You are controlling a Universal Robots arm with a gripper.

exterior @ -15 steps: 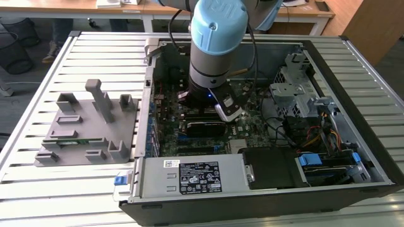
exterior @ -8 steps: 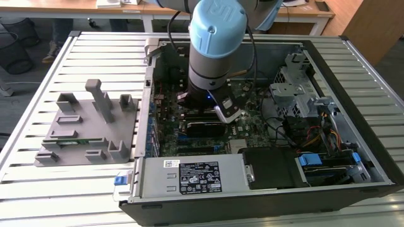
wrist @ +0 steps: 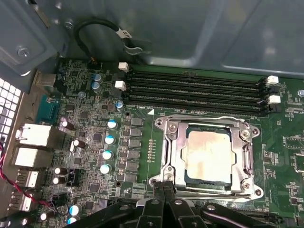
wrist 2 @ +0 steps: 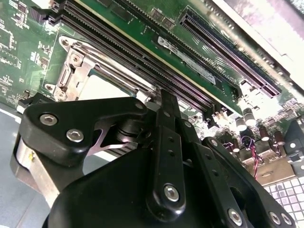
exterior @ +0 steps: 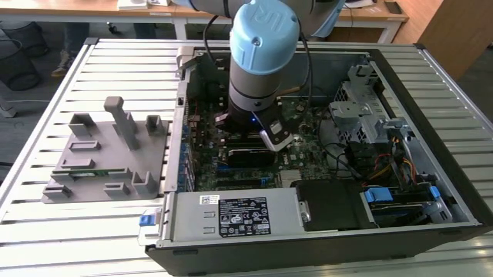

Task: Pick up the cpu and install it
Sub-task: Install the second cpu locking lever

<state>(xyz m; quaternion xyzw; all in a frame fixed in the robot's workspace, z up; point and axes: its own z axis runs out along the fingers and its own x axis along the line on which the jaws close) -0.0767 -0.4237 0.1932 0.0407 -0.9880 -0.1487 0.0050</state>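
1. We see the grey and light-blue robot arm [exterior: 258, 69] reaching down into the open black computer case [exterior: 324, 231], which lies on a slatted metal table [exterior: 92, 242].
2. In the first wrist view, the small square cpu with its silvery metal top [wrist: 209, 154] sits inside the metal-framed motherboard socket [wrist: 173, 156], just beside four black memory slots [wrist: 194, 92].
3. The black gripper [wrist: 164, 187] hovers near the socket's edge, its fingers pressed together and holding nothing.
4. On the exterior view's left, a grey plastic fixture [exterior: 104, 153] stands on the table; a white-printed black label [exterior: 245, 216] marks the power supply, its writing too small to read.

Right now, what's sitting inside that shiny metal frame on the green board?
The cpu, a flat silvery square, lies inside the metal socket frame. Whatever lies under it is covered.
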